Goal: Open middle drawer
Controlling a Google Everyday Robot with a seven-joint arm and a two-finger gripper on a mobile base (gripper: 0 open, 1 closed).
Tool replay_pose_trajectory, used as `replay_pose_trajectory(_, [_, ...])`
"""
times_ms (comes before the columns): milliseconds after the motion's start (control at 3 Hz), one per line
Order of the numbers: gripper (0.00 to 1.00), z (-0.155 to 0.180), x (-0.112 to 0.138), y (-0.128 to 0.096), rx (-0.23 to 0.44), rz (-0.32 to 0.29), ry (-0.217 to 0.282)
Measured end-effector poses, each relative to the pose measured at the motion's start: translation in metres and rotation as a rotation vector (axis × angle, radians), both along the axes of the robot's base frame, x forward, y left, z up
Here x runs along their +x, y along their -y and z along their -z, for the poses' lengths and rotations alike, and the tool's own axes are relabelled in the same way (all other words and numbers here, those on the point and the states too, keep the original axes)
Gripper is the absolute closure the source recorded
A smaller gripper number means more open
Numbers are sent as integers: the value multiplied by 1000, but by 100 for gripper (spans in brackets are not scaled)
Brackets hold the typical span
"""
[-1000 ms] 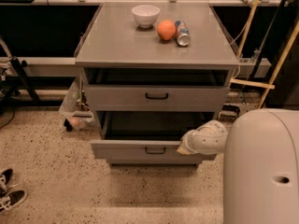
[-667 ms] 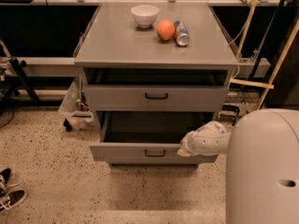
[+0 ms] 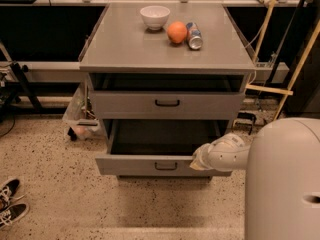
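The middle drawer is a grey drawer with a flat front and a small black bar handle. It stands pulled out from the grey cabinet, and its dark inside shows. My gripper is at the right part of the drawer's front, at its top edge, at the end of my white arm. The drawer above it has its own black handle and is also partly pulled out.
On the cabinet top stand a white bowl, an orange and a can lying on its side. My white body fills the lower right. Shoes lie on the speckled floor at left. Wooden sticks lean at right.
The middle drawer has come a little further out toward me, and my gripper and arm have moved back with it.
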State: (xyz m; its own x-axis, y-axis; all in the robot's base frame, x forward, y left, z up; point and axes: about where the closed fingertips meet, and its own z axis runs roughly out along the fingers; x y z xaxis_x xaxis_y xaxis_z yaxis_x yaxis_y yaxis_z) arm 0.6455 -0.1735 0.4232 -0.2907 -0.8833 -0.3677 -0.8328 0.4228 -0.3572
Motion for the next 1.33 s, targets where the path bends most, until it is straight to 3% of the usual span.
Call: replay_pose_trajectory(1333, [100,-1,-16,1,14,14,-12])
